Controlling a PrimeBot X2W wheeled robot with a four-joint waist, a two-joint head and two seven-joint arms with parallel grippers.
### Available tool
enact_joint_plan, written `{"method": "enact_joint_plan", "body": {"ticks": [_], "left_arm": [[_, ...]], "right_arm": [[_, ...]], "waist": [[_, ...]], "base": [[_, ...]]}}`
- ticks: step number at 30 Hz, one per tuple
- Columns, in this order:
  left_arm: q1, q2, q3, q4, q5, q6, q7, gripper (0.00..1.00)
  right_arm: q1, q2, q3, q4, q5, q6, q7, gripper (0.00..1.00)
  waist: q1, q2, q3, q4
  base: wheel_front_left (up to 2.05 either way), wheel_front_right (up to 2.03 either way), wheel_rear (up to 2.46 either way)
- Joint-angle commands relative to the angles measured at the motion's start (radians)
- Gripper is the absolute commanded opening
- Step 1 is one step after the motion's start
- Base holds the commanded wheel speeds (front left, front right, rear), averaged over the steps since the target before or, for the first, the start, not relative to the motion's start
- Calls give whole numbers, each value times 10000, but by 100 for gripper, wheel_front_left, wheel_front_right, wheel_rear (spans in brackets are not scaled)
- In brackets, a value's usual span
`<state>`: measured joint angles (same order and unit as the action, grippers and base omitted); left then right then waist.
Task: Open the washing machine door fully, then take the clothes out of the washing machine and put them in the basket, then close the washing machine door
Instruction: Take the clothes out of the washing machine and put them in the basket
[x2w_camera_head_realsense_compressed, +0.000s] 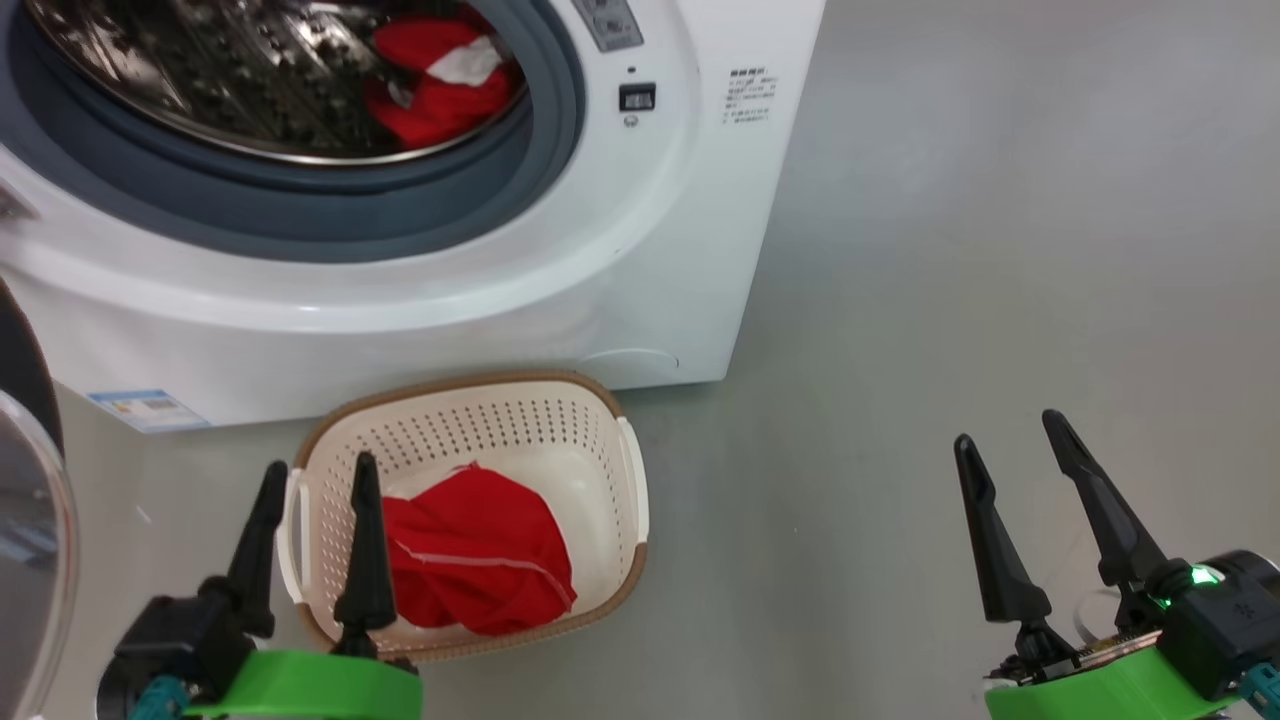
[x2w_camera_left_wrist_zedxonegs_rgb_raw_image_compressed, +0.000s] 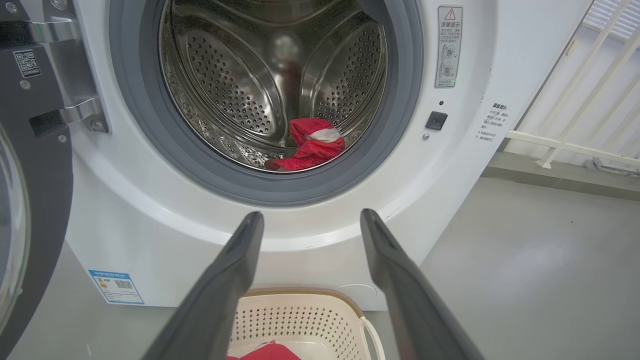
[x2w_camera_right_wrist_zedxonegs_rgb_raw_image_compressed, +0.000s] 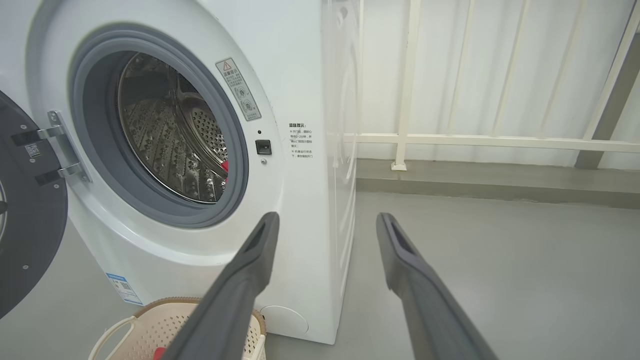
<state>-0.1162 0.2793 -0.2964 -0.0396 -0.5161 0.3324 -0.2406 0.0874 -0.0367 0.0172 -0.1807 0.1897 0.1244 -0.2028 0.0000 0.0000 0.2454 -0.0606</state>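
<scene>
Washing machine door (x2w_camera_left_wrist_zedxonegs_rgb_raw_image_compressed: 50, 200) swung wide at the hinge side, left of the washing machine (x2w_camera_head_realsense_compressed: 620, 290).

Clothes (x2w_camera_head_realsense_compressed: 440, 90) split between two places. First red piece (x2w_camera_head_realsense_compressed: 480, 560) down in the basket (x2w_camera_head_realsense_compressed: 450, 385), bunched near its middle, white seam running across the basket's width. Second red piece (x2w_camera_left_wrist_zedxonegs_rgb_raw_image_compressed: 312, 147) on the bottom of the drum (x2w_camera_left_wrist_zedxonegs_rgb_raw_image_compressed: 240, 90), close behind the lower right edge of the gasket (x2w_camera_left_wrist_zedxonegs_rgb_raw_image_compressed: 300, 192). Crumpled, long axis slanting from low left up to the right in the left wrist view, white patch on top.

Basket on the floor (x2w_camera_head_realsense_compressed: 900, 300), just beside the machine's front edge, below the opening.

Left gripper (x2w_camera_head_realsense_compressed: 320, 465) spread wide, nothing in it, hovering over the basket's left rim. Right gripper (x2w_camera_head_realsense_compressed: 1008, 428) likewise wide and empty, well apart over bare floor.

Risks, judged:
- shallow pinch on a single fold, so the piece slipping off over the gasket lip and missing the basket
- fabric snagging on the rubber
- left arm clipping the door on the way in
- basket nudged out from under the opening
</scene>
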Motion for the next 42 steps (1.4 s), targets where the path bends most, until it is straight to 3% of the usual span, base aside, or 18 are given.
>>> {"method": "enact_joint_plan", "body": {"ticks": [1, 17, 42], "left_arm": [[-436, 155, 421, -131, 70, -51, -103, 100], [-2561, 427, 796, 656, 9, -340, 42, 100], [-7433, 810, 1001, 4907, -386, -1774, 56, 100]], "right_arm": [[-370, -135, 308, -290, -93, 63, -100, 100], [-1129, -135, 614, -114, -16, 63, -393, 100], [-1841, -135, 1008, 48, -113, 63, -530, 100]], "waist": [[0, 0, 474, -50], [0, 0, 1759, -330], [0, 0, 3189, -886]], "base": [[0, 0, 0], [0, 0, 0], [0, 0, 0]]}}
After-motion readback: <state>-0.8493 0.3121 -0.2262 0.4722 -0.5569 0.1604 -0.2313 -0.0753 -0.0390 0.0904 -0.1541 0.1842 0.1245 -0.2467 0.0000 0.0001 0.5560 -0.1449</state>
